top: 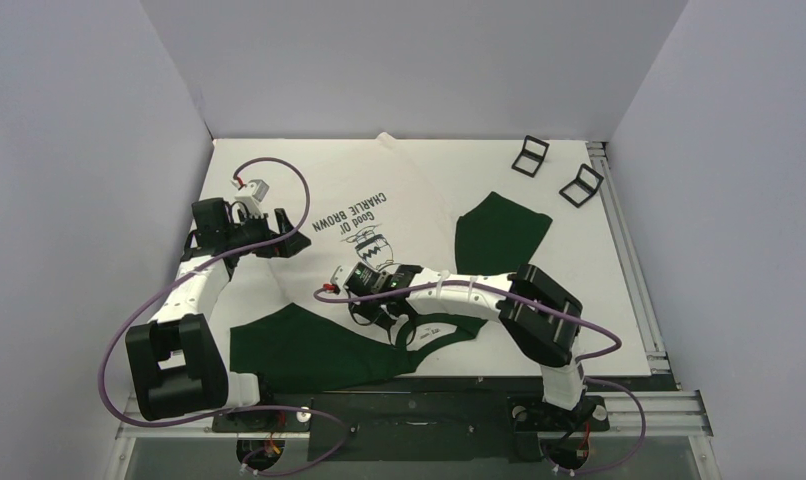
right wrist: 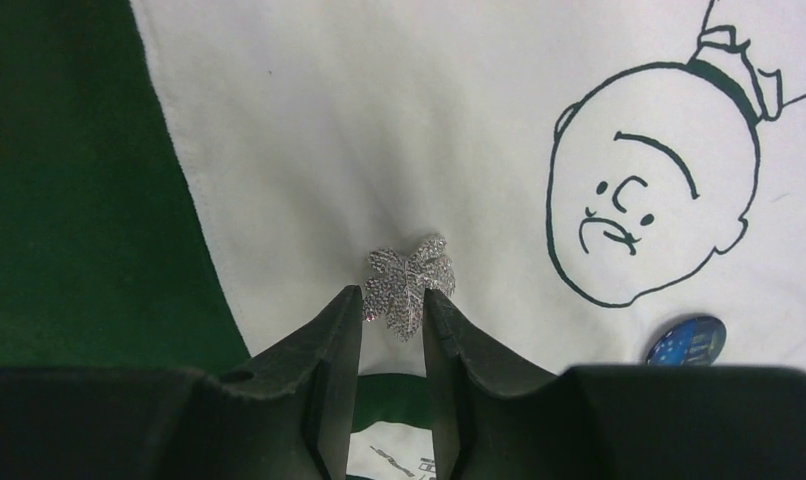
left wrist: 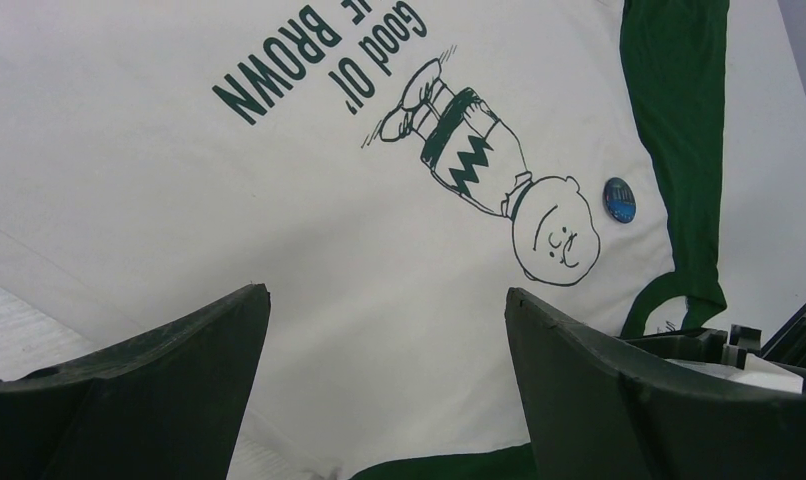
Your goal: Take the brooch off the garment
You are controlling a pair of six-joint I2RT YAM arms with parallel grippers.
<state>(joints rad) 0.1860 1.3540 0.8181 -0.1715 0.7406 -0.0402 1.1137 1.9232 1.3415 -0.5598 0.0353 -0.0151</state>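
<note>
While the white table (top: 589, 240) bears it, the garment (top: 419, 190) lies spread out, collar toward the arm bases and dark green sleeves to either side. Over its white cloth the left gripper (left wrist: 387, 300) hovers, its jaws spread wide and holding nothing. The right gripper (right wrist: 392, 300) is closing on the silver leaf-shaped brooch (right wrist: 409, 283) against the white chest, between a green sleeve and the cartoon face (right wrist: 651, 212). A small blue pin (right wrist: 687, 340) sits just beside that face.

Blue badge (right wrist: 686, 340) just beside right hand (right wrist: 394, 300), black stands (top: 530, 156) apparently well apart.
</note>
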